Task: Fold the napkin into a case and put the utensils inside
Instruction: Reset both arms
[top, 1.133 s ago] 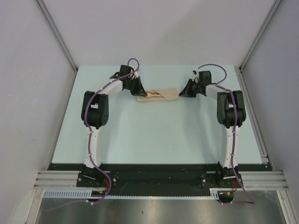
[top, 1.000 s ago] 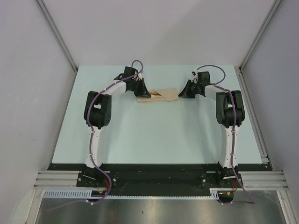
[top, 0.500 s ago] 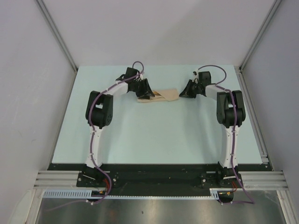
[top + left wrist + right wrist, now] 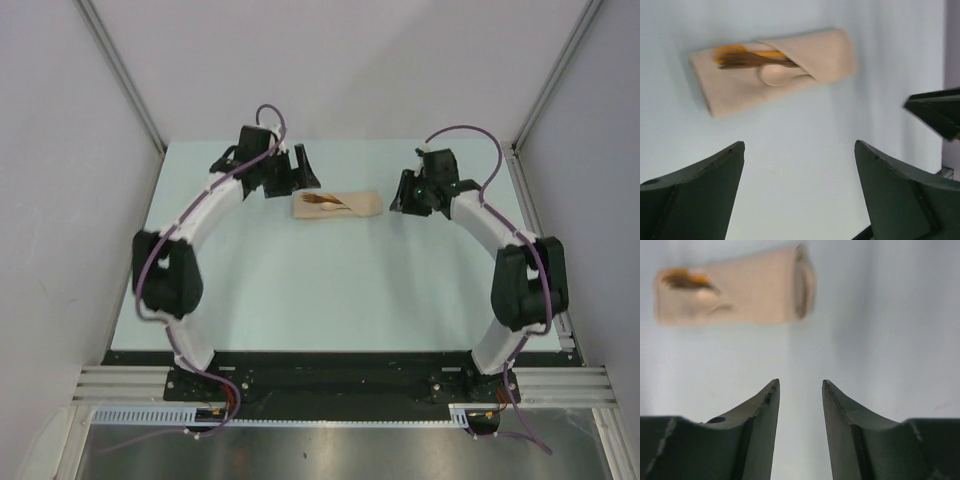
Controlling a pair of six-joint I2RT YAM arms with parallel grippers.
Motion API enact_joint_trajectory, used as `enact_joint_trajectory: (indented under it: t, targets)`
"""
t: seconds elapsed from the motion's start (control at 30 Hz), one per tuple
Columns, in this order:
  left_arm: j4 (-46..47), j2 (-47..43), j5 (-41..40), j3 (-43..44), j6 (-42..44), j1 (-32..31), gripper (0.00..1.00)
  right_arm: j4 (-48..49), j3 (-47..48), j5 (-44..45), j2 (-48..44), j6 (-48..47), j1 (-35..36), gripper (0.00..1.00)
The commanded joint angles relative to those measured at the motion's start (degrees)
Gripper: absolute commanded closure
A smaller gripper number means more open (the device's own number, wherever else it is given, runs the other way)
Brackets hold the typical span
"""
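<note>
Left gripper [image 4: 799,147]: fingers spread wide, nothing between them, hovering off the table [image 4: 300,290] just to the left-rear of the case [image 4: 338,205]. Right gripper [image 4: 800,383]: fingers parted by only a narrow gap, also empty, set near the case's right end and apart from it. Case lies flat at mid-table toward the far edge, long axis left to right, diagonal flap folded over its right half. Utensils [image 4: 747,56] sit in the pocket, with the orange piece [image 4: 730,49] and the darker brown piece [image 4: 752,61] showing at the left mouth; the pale spoon's round bowl shows beside the flap edge. Judgement: packing looks done and the step in hand is a clean retreat. To do it well, raise both wrists straight up before swinging them home, so no finger drags the cloth or lifts the flap. Keep the left arm's path off the open mouth, since a nudge there could slide the pieces out.
</note>
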Motion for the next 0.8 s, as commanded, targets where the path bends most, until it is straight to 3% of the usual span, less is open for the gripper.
enact_joint_trajectory:
  t: [0.0,0.07,0.1,0.13,0.2,0.3,0.4,0.53,0.77]
  targets:
    - [6.47,-20.88,2.59,-18.51,-1.99,-9.06,0.06,-5.4,-8.47,4.85,-12.91,-1.12,9.31,0.53]
    - [11.39,-28.7,-0.21,-29.72,-4.63,-12.67,0.08,-7.23,-11.03,5.29,-16.78,0.46,14.3,0.52]
    - [12.54,-36.39,-1.96,-33.1,-5.42,-16.61,0.09,-8.03,-12.09,6.68,-21.15,0.9,16.68,0.11]
    - [14.2,-39.95,-6.24,-36.09,-7.08,-18.82,0.09,-8.47,-14.88,8.53,-23.28,1.6,18.88,0.01]
    - [15.01,-50.55,-12.41,-43.66,-8.32,-25.83,0.09,-8.83,-18.23,13.36,-30.29,2.83,24.93,0.0]
    - [17.54,-62.87,-22.62,-52.27,-11.74,-35.23,0.08,-7.95,-25.27,13.64,-39.69,6.78,30.39,0.0]
    - [18.35,-70.64,-29.21,-59.66,-15.08,-42.72,0.05,-6.37,-32.56,14.34,-46.66,10.48,35.14,0.0]
    - [18.35,-81.7,-30.72,-66.09,-18.61,-46.7,0.0,-4.97,-39.16,16.2,-59.56,14.52,38.41,0.0]
    - [18.0,-89.63,-30.46,-68.21,-17.91,-47.85,0.0,1.44,-44.18,11.54,-71.37,17.69,38.59,0.0]
